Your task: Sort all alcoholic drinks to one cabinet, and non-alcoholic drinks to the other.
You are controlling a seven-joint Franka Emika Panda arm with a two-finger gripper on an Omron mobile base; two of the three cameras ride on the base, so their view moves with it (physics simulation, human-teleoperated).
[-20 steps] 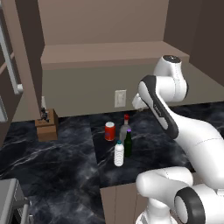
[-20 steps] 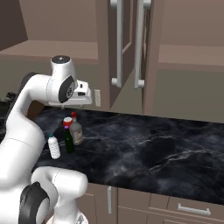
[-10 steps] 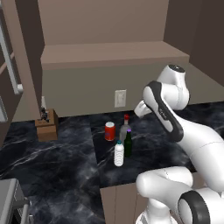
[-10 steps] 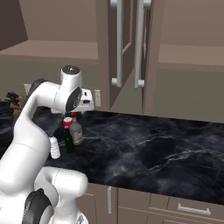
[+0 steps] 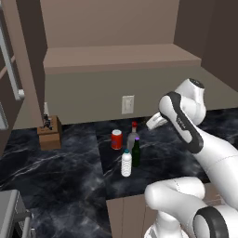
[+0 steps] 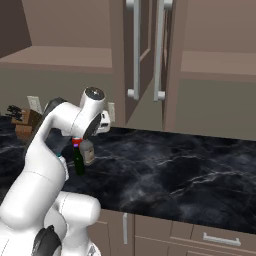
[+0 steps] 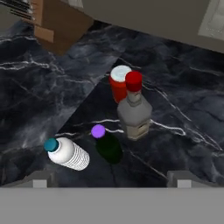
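Four drinks stand close together on the black marble counter (image 5: 69,172). The red can (image 5: 116,139) (image 7: 119,84) is farthest back. Beside it stands the clear bottle with a red cap (image 5: 133,135) (image 6: 87,151) (image 7: 134,114). In front of them are the dark green bottle with a purple cap (image 5: 136,152) (image 6: 79,161) (image 7: 107,145) and the small white bottle with a blue cap (image 5: 126,163) (image 7: 68,153). My gripper (image 5: 150,124) (image 7: 111,179) hangs open above and to the right of the group, looking down on it, with nothing between its fingers.
A wooden knife block (image 5: 49,131) (image 7: 52,22) stands at the back left by the wall. A wall outlet (image 5: 127,104) is behind the drinks. Upper cabinet doors with long handles (image 6: 146,50) hang above the counter, and an open shelf (image 5: 121,58) runs over the backsplash.
The arm has swung, and the hand has moved right and down in the left base view. The drinks have not moved.
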